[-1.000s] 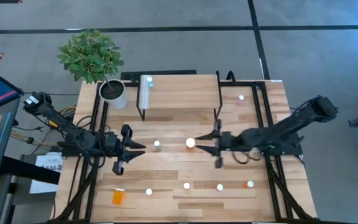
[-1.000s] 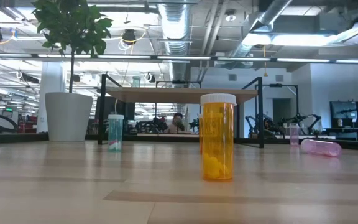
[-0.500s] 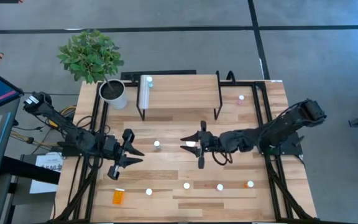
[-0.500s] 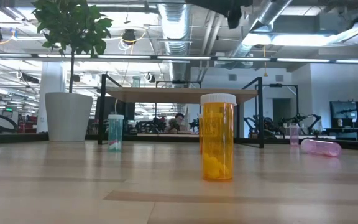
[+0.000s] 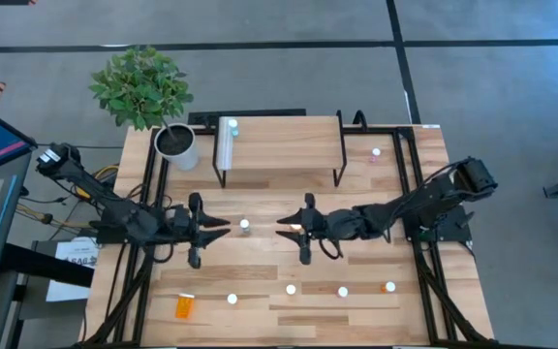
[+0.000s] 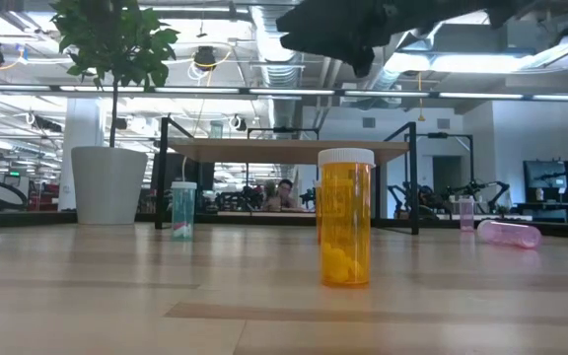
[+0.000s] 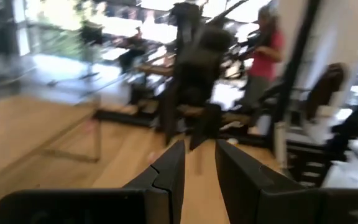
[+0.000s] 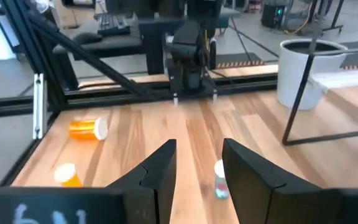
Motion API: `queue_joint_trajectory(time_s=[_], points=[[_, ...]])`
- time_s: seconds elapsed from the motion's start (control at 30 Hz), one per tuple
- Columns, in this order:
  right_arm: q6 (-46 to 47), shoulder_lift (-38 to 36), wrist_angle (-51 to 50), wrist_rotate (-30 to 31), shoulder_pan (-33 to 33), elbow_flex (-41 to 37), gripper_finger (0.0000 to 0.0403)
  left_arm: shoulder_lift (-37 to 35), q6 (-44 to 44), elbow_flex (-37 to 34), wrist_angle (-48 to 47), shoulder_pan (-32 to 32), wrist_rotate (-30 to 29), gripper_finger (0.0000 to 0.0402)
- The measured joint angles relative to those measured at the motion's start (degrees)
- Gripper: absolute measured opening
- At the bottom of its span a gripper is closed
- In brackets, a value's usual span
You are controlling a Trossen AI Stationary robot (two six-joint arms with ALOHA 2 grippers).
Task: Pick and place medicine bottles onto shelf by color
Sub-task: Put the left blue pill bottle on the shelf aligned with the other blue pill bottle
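Medicine bottles: most stand on the counter (image 5: 376, 194), one on the shelf (image 5: 284, 145).
- Teal bottle (image 5: 232, 125) upright on the shelf's far left corner, just beside a pale upright block (image 5: 225, 145).
- Second teal bottle (image 5: 244, 227) upright mid-counter, in front of the shelf, between the two hands; in the right wrist view it sits just past that hand's fingertips (image 8: 219, 179).
- Large orange bottle (image 5: 297, 225) mid-counter, directly under the right hand; low view shows it upright, white cap on, standing free (image 6: 346, 218).
- Near row, upright: white-capped bottles at (image 5: 232, 299), (image 5: 291, 290), (image 5: 343, 291); their body colour can't be told from above. Small orange bottle (image 5: 389, 287) at the row's right end.
- Orange bottle lying on its side (image 5: 184, 307) at the near left corner.
- Pink bottle (image 5: 375, 153) upright right of the shelf. Low view also shows a pink bottle lying down (image 6: 509, 234) far right.

Right hand (image 5: 296, 231): fingers apart, nothing between them, hanging above the large orange bottle, not touching it.
Left hand (image 5: 211, 230): fingers slightly apart, holding nothing, left of the mid-counter teal bottle, pointed at it, clear gap between.

White plant pot (image 5: 176, 145) with a leafy plant sits at the shelf's left end. A person (image 7: 267, 53) shows in the room beyond, in the left wrist view.
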Motion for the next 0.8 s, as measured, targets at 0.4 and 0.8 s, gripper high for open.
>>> queue_joint_trajectory(time_s=[0.4, 0.8], points=[[1.6, -1.8, -0.4, 0.0, -0.9, -0.1, 0.0155, 0.0, -10.2, 0.0, -11.0, 4.3, 1.3, 0.0077], [-0.2, -1.8, -1.0, 0.0, -1.0, -0.1, 0.0155, 3.3, -20.3, 0.0, -25.7, 12.8, 9.1, 0.0104]])
